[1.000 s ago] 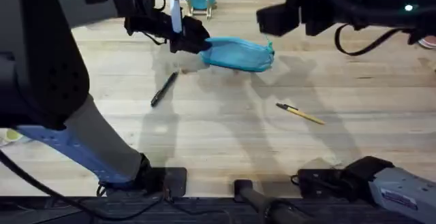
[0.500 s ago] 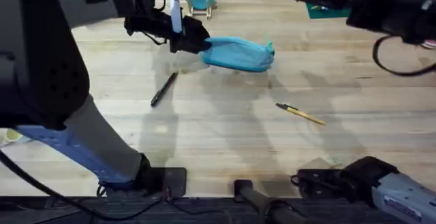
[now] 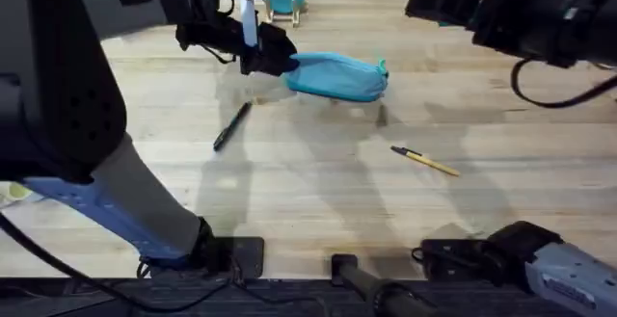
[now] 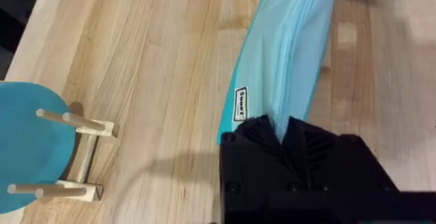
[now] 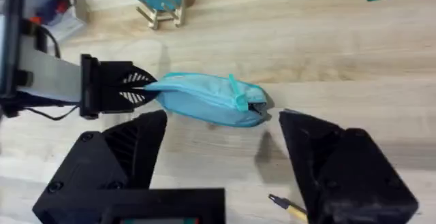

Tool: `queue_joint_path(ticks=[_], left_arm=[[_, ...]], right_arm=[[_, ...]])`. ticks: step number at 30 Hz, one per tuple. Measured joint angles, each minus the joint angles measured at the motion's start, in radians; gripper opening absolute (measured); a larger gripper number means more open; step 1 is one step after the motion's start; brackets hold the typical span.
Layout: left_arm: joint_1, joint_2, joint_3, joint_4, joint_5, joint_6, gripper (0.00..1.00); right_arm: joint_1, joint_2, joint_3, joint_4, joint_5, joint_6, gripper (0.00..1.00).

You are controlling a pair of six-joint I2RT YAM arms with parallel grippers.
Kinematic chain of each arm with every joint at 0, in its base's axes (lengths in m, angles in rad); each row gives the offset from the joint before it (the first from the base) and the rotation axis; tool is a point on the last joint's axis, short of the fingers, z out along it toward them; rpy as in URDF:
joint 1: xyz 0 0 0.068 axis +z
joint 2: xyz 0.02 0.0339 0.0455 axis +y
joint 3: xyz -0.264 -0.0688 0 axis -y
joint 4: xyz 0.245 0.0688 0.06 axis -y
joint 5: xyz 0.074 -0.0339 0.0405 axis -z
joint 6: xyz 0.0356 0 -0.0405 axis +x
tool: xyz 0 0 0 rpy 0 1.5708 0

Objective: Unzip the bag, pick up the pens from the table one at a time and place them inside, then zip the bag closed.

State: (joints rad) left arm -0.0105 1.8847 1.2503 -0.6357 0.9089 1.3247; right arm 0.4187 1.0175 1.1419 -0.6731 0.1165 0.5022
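While left end effector (image 3: 275, 60) clamps 9 o'clock end of bag (image 3: 337, 75), bag lies at 12 o'clock on desk (image 3: 318, 192). Right end effector (image 5: 221, 163) spread wide, raised above desk on bag's 3 o'clock side. Black pen (image 3: 231, 126) at bag's 7 o'clock, well apart. Yellow pen (image 3: 424, 160) at bag's 5 o'clock, flat on desk.

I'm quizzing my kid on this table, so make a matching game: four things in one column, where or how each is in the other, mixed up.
Things:
1. bag
2. black pen
3. yellow pen
4. right gripper

States:
A. lying free on the table, toward the right arm's side
B. open, above the table
C. one end clamped by the left gripper
D. lying free, toward the left arm's side

Pairs: 1-C, 2-D, 3-A, 4-B
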Motion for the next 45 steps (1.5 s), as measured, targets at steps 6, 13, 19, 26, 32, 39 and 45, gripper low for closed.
queue_joint_path(ticks=[6, 13, 19, 26, 32, 39, 45], left_arm=[[0.000, 0.000, 0.000, 0.000, 0.000, 0.000, 0.042], [0.000, 0.000, 0.000, 0.000, 0.000, 0.000, 0.042], [0.000, 0.000, 0.000, 0.000, 0.000, 0.000, 0.042], [0.000, 0.000, 0.000, 0.000, 0.000, 0.000, 0.042], [0.000, 0.000, 0.000, 0.000, 0.000, 0.000, 0.042], [0.000, 0.000, 0.000, 0.000, 0.000, 0.000, 0.042], [0.000, 0.000, 0.000, 0.000, 0.000, 0.000, 0.042]], right_arm=[[0.000, 0.084, 0.000, 0.000, 0.012, -0.001, 0.997], [0.000, 0.204, 0.000, 0.000, 0.019, -0.001, 0.997], [0.000, 0.244, 0.000, 0.000, 0.019, -0.001, 0.996], [0.000, 0.244, 0.000, 0.004, 0.019, -0.001, 0.997], [0.000, 0.252, 0.000, 0.015, 0.023, -0.001, 0.997], [0.000, 0.325, 0.000, 0.044, 0.023, -0.001, 0.997], [0.000, 0.394, 0.000, 0.072, 0.023, -0.001, 0.996]])
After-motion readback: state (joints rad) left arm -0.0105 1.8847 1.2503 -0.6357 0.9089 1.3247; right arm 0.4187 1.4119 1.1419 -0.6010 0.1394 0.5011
